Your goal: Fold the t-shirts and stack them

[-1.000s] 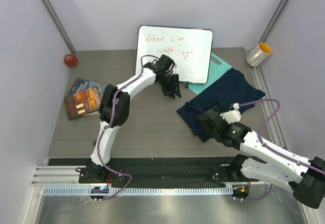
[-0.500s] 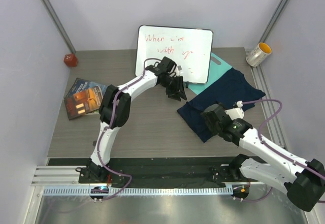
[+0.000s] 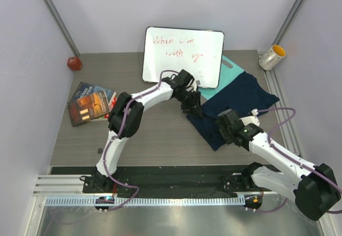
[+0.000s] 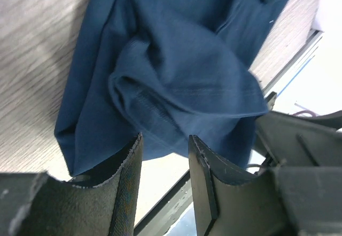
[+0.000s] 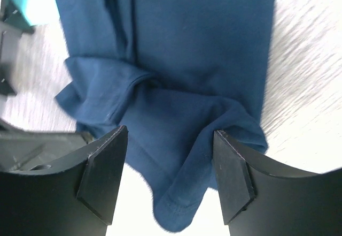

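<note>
Lying crumpled, t-shirt [image 3: 240, 92] runs near-left to far-right

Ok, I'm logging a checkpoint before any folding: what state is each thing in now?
Dark navy-blue fabric t-shirt: unfolded, rumpled, far part over flat teal board.
Left claw: open, empty, over shirt's left edge.
Right claw: open, empty, over its near edge.
White rectangular whiteboard: red writing on it.
Dark-covered book: closed, lying flat.
</note>
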`<action>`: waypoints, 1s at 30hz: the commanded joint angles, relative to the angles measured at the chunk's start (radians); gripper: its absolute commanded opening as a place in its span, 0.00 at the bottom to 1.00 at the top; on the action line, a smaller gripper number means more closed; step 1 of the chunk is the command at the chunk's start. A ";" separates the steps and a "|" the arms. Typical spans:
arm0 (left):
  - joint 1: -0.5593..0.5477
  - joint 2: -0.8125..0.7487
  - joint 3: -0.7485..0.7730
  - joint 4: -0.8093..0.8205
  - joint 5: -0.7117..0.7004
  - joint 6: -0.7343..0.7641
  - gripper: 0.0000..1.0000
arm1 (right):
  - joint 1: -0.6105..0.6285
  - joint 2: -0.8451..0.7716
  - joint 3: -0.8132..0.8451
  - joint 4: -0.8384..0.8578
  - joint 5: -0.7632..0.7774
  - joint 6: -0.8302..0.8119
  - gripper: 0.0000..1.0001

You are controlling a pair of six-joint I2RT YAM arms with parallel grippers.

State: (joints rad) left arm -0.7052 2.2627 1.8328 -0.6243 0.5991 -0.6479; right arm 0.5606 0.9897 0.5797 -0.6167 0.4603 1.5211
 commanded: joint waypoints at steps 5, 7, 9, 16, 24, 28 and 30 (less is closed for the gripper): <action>-0.010 -0.017 -0.061 0.028 -0.007 0.002 0.34 | -0.047 0.042 -0.020 0.040 0.005 -0.045 0.67; -0.016 0.014 -0.063 0.028 -0.019 0.004 0.27 | -0.048 0.081 -0.009 0.060 -0.015 -0.087 0.67; -0.020 0.043 -0.063 0.023 -0.028 0.005 0.24 | -0.048 0.150 0.012 0.067 -0.040 -0.104 0.66; -0.022 0.086 -0.061 -0.050 -0.096 0.049 0.06 | -0.051 0.294 0.094 0.080 -0.109 -0.193 0.51; -0.022 0.038 -0.184 -0.161 -0.191 0.123 0.00 | -0.051 0.208 0.192 -0.084 -0.140 -0.249 0.53; -0.022 0.014 -0.233 -0.236 -0.238 0.163 0.00 | -0.051 0.182 0.267 -0.274 -0.130 -0.294 0.54; -0.022 -0.002 -0.244 -0.290 -0.271 0.180 0.00 | -0.050 0.167 0.293 -0.334 -0.137 -0.306 0.54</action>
State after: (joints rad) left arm -0.7200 2.2471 1.6665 -0.6743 0.5259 -0.5713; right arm 0.5087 1.1969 0.7998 -0.7757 0.3141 1.2678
